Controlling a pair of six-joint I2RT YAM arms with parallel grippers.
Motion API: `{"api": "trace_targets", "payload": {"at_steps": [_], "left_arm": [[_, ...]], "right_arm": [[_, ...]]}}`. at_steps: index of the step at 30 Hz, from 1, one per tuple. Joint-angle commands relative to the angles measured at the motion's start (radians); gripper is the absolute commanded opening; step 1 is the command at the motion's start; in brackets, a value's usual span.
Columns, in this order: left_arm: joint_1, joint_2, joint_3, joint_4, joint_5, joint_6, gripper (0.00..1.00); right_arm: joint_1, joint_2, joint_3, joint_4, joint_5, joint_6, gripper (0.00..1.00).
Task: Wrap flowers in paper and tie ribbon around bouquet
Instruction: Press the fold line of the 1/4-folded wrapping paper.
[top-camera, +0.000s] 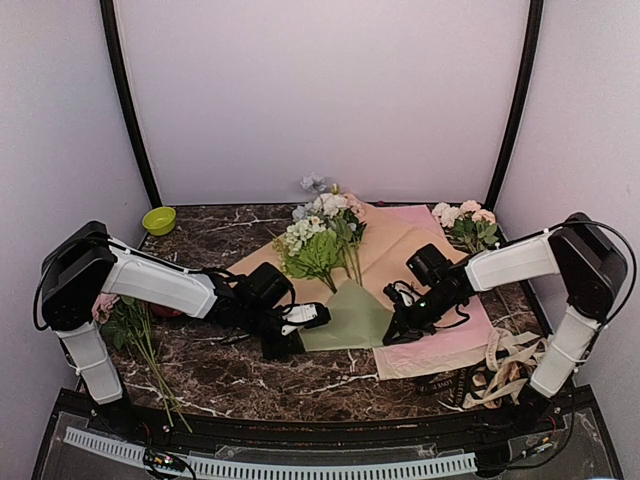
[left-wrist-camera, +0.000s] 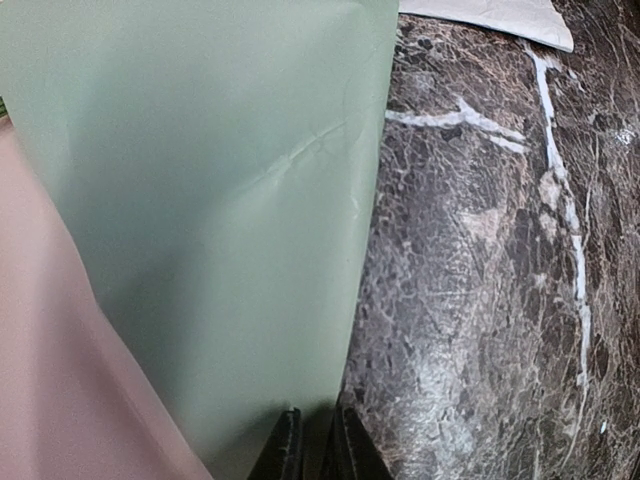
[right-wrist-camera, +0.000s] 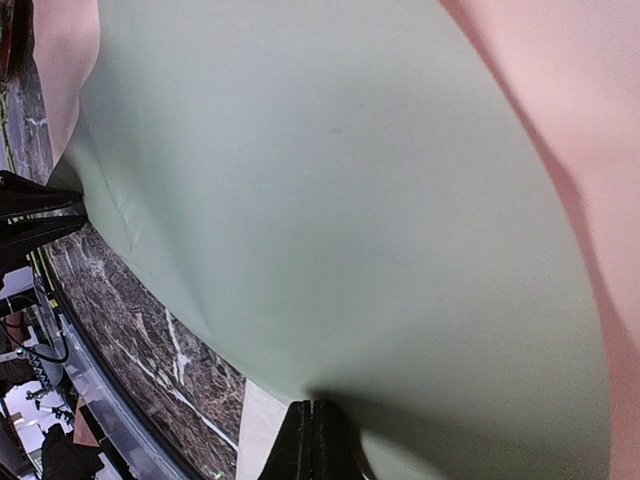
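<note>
The flowers (top-camera: 315, 240), cream-white and pale blue with broad green leaves, lie at the table's middle with their stems pointing at the sage-green paper (top-camera: 345, 318). The paper lies on the table between both grippers. My left gripper (top-camera: 303, 318) pinches the sheet's left edge. In the left wrist view the paper (left-wrist-camera: 220, 200) runs down into the narrow slot of that gripper (left-wrist-camera: 315, 412). My right gripper (top-camera: 397, 322) holds the opposite side. In the right wrist view its tips (right-wrist-camera: 312, 403) are pressed together where the paper (right-wrist-camera: 330, 200) puckers. The black ribbon (top-camera: 443, 383) lies near the front right.
A pink sheet (top-camera: 445, 345) and a tan kraft sheet (top-camera: 385, 250) lie under the paper. Pink-and-white blossoms (top-camera: 466, 224) rest at the back right, and another bunch (top-camera: 135, 335) lies under my left arm. A green bowl (top-camera: 159, 220) is back left. Cream ribbon (top-camera: 505, 362) is tangled front right.
</note>
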Motion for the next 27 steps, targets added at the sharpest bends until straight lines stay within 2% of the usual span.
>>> {"api": "trace_targets", "payload": {"at_steps": [1, 27], "left_arm": [[-0.005, 0.028, -0.023, -0.153, 0.004, 0.008, 0.12], [-0.005, 0.025, -0.021, -0.162, 0.011, 0.013, 0.11]], "right_arm": [[-0.03, -0.024, -0.043, -0.074, 0.075, -0.025, 0.0], [-0.18, -0.178, -0.156, -0.208, 0.224, -0.009, 0.0]]}}
